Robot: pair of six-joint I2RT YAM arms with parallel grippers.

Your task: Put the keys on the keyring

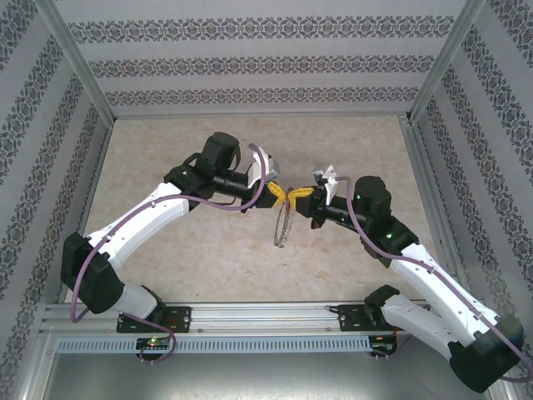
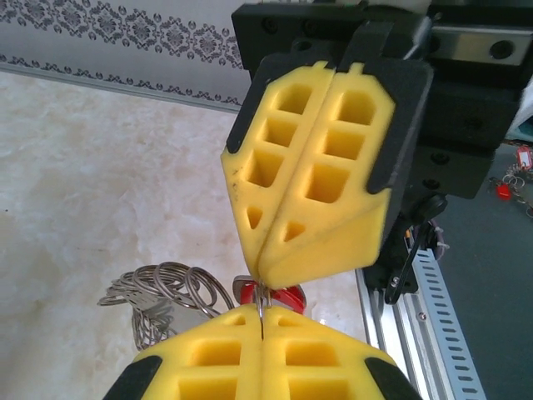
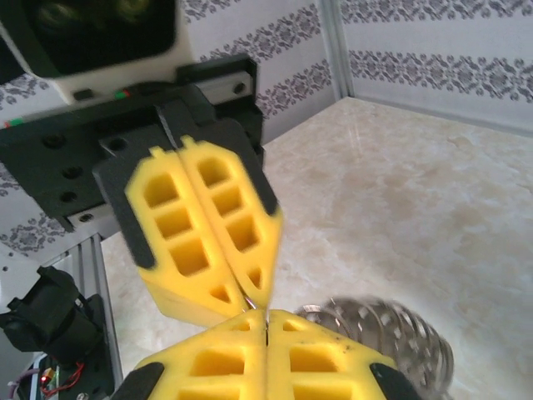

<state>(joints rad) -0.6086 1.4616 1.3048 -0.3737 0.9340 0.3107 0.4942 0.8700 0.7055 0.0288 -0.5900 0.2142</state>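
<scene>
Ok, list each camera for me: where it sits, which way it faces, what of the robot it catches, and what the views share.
Top external: fixed above and behind the bases, looking down on the table; takes in the left arm, right arm, left gripper and right gripper.
Left wrist: on the left arm, looking along its own fingers at the right gripper.
Right wrist: on the right arm, looking along its own fingers at the left gripper.
Shared: all three show the shut grippers tip to tip, with the keyring beside them.

Keyring (image 1: 283,227) under left gripper (image 1: 278,193) and right gripper (image 1: 301,192), tip-to-tip
</scene>
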